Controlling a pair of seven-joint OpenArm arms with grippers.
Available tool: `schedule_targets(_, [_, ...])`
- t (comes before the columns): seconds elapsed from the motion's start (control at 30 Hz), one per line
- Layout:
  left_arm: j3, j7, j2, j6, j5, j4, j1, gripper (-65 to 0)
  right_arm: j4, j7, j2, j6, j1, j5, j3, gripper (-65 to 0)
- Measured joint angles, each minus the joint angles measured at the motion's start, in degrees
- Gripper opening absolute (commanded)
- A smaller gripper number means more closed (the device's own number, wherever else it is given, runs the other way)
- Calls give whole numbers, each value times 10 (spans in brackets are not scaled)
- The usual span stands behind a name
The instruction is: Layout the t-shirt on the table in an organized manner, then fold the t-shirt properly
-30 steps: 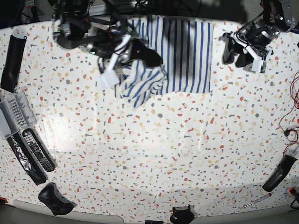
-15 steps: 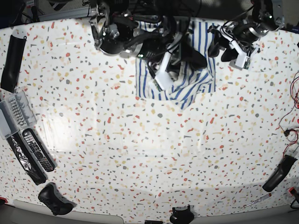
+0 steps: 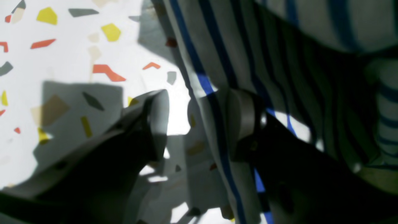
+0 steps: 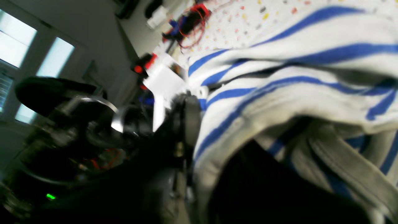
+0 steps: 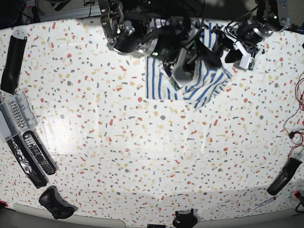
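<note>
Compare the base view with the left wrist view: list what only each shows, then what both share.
Only base: the right gripper draping a folded flap over the t-shirt, plus the remote controls and game controller at the edge. Only left wrist: the left gripper open, straddling the shirt's side edge. Both: the striped shirt and the speckled table.

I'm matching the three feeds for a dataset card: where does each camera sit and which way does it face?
Base: overhead, looking down on the table; both arms reach over the t-shirt at the far edge.
Left wrist: behind the left hand, facing down; its open fingers straddle the shirt's edge.
Right wrist: on the right arm, sideways across bunched shirt toward windows; its hand is blurred.
All share the t-shirt.
</note>
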Motion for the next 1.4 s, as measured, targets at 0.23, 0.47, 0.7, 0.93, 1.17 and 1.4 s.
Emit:
schedule_targets(0.23, [0, 0, -2, 0, 0, 0, -4, -373, 0, 23, 0, 0, 25, 89, -37, -350])
schedule_targets(0.47, [-2, 0, -35, -1, 0, 0, -16, -373, 0, 8, 0, -1, 91, 192, -68, -350])
schedule_targets(0.7, [-84, 0, -66, 16, 0, 0, -36, -373, 0, 8, 0, -1, 114, 147, -27, -350])
schedule_targets(0.93, [-186, 22, -78, 11, -84, 1, -36, -373, 0, -100, -2, -1, 157, 56, 83, -351])
schedule_targets(1.17, [-201, 127, -76, -59, -251, 66, -22, -373, 0, -132, 37, -1, 167, 30, 191, -351])
schedule_targets(1.4, [-177, 141, -78, -60, -309, 207, 36, -373, 0, -131, 113, 0, 149, 28, 286, -351])
